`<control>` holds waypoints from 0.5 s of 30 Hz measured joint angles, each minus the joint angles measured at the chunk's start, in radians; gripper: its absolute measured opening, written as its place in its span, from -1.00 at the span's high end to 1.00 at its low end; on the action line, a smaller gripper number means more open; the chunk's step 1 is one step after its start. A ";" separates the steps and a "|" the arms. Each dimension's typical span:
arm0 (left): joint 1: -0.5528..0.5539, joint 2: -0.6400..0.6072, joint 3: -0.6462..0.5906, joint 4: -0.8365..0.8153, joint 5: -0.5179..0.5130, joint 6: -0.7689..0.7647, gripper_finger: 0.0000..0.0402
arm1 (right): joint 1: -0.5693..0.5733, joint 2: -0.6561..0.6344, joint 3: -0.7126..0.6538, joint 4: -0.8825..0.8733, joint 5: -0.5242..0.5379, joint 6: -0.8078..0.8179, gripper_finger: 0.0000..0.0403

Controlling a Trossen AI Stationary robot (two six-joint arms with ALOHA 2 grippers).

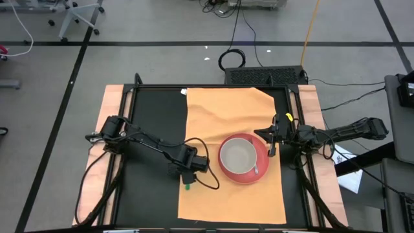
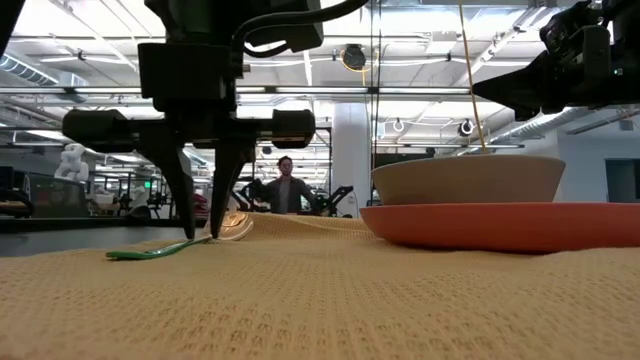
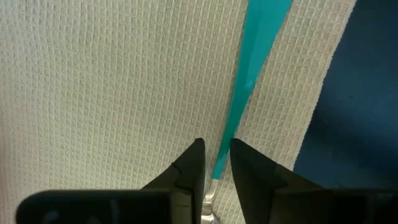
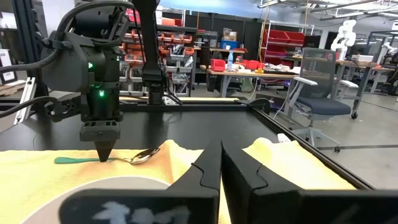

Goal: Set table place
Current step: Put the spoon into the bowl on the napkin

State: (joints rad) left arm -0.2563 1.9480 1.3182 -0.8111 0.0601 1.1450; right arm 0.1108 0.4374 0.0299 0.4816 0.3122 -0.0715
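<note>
No text, label or number can be read anywhere.

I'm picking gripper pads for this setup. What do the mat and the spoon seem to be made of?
Mat: woven cloth, matte; a waffle-like grid weave and soft wrinkles show. Spoon: the bowl end looks like polished metal, since it glints; the green handle looks like smooth plastic or a coating, flat and evenly coloured.
</note>
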 joint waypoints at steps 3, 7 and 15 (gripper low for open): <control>0.000 0.000 0.000 -0.002 0.000 0.002 0.59 | 0.000 0.000 0.000 0.000 0.000 0.000 1.00; 0.000 0.000 0.000 -0.001 0.000 0.003 0.59 | 0.000 0.000 0.000 0.000 0.000 0.000 1.00; 0.000 0.015 0.000 -0.003 -0.001 0.011 0.60 | 0.000 0.000 0.000 0.000 0.000 0.000 1.00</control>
State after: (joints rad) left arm -0.2565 1.9633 1.3182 -0.8146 0.0589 1.1564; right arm 0.1108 0.4373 0.0298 0.4818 0.3122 -0.0714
